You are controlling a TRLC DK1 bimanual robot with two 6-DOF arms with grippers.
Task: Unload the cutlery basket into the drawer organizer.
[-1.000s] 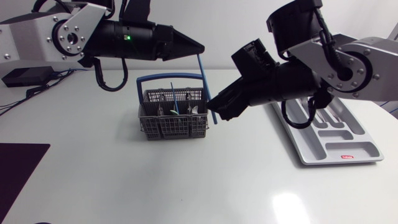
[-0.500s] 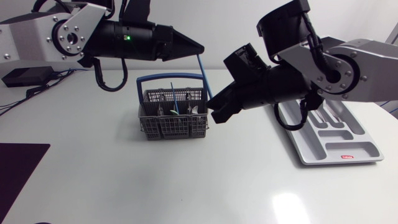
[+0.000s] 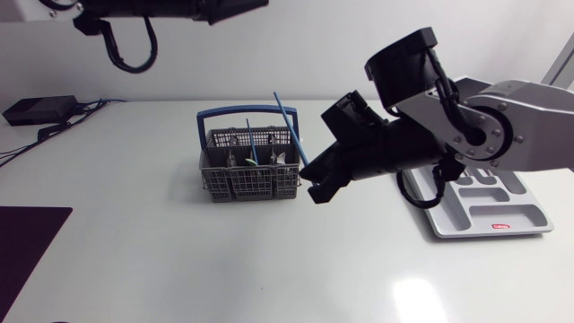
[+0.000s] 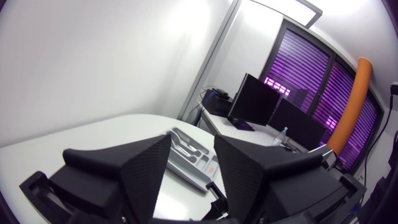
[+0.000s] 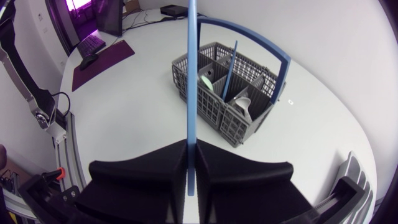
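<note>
The right gripper (image 3: 316,179) is clamped on a long, thin blue stick (image 3: 289,126), with both black wedge fingers pressed against its lower end from two sides. The stick is tilted. Its lower end sits in the gripper just beside the right wall of a grey plastic lattice cutlery basket with a blue arched handle (image 3: 242,184), and its upper end rises past that handle. Whether stick and handle touch cannot be told. The basket stands upright on the white table (image 3: 179,260). A second blue stick (image 3: 250,145) stands in a middle compartment, with pale spoon-like utensils (image 5: 244,106) beside it. A grey moulded drawer organizer (image 3: 457,229) lies flat at the table's right side, well apart from the basket and partly under the right arm. A small red label (image 3: 502,225) sits on its near end, and its print is too small to read. The left gripper (image 4: 193,152) is held high above the table with its two fingers apart, and the organizer shows far off through the gap. A black box (image 3: 40,109) with cables sits at the far left, and a dark mat (image 3: 27,242) lies at the near left corner.
</note>
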